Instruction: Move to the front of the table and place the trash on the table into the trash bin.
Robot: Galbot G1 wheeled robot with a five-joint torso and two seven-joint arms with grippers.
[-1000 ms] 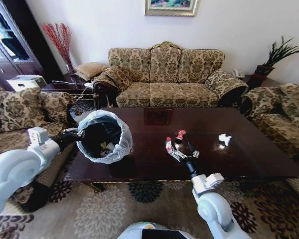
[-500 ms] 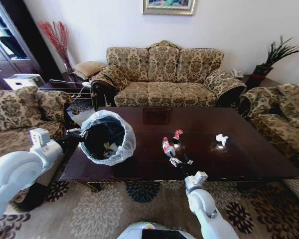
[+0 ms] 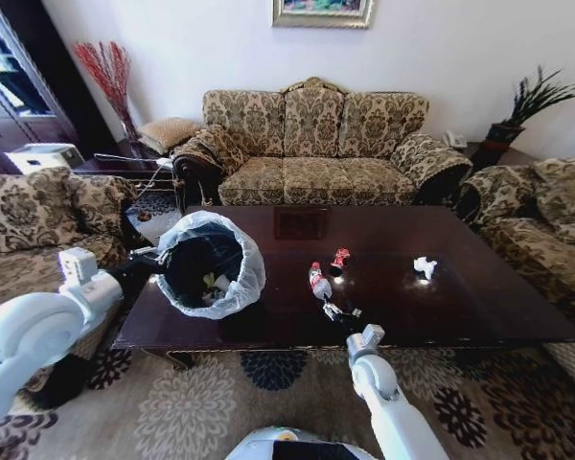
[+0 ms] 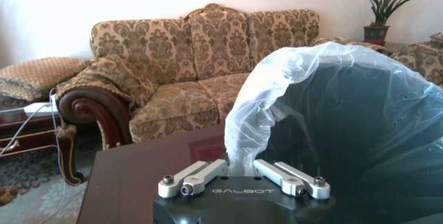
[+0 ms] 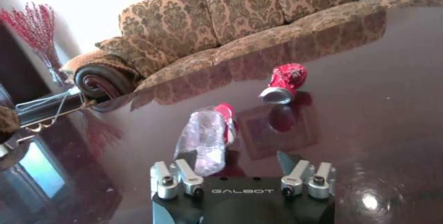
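Where the glossy table (image 3: 460, 307) fronts a patterned sofa (image 3: 311, 144): left gripper (image 4: 242, 175) clenched on trash bin (image 3: 209, 264) liner at the left edge; right gripper (image 5: 239, 175) spread, clear bottle (image 5: 206, 138) against one finger near the front edge; red can (image 5: 284, 81) mid-table; white tissue (image 3: 424, 266) toward the right.

wall: white, framed picture (image 3: 323, 11) | seating: floral sofa (image 3: 316, 144) | floor: patterned carpet (image 3: 201, 407)

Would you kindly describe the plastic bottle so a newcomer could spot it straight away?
Find the dark glossy table in front of the sofa. Near its front edge, just beyond the right pincer, lies the clear crumpled bottle. Unlike the small red can behind it, it is transparent with a red label.
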